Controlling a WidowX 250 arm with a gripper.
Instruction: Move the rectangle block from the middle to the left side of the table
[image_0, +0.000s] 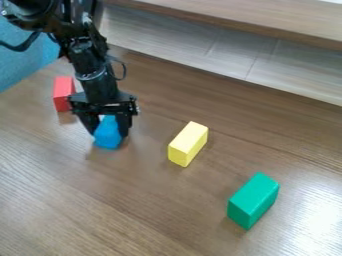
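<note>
The black arm (91, 72) is coming into the camera view from the upper left, and its gripper (108, 133) is hanging down over the left part of the desk (73, 200). The jaws are holding the blue block (107, 141), one on each side of it, standing only as far apart as the block is wide. The blue block is showing below and between them, left of the middle of the view; whether its base is touching the desk, one cannot tell.

The red block (63, 92) is standing on the desk just beside the gripper, farther to the left and a little higher in the view. The yellow block (188, 143) is resting near the middle of the view, to the right of the blue block and apart from it, its long top running at a slant. The green block (253, 200) is resting lower and farther right, apart from the yellow one, with its long top slanting much the same way.

A pale wood-grained panel (227, 55) is running behind the desk, with a brown ledge (247, 21) above it. A light blue surface (25, 62) is showing at the left edge.
</note>
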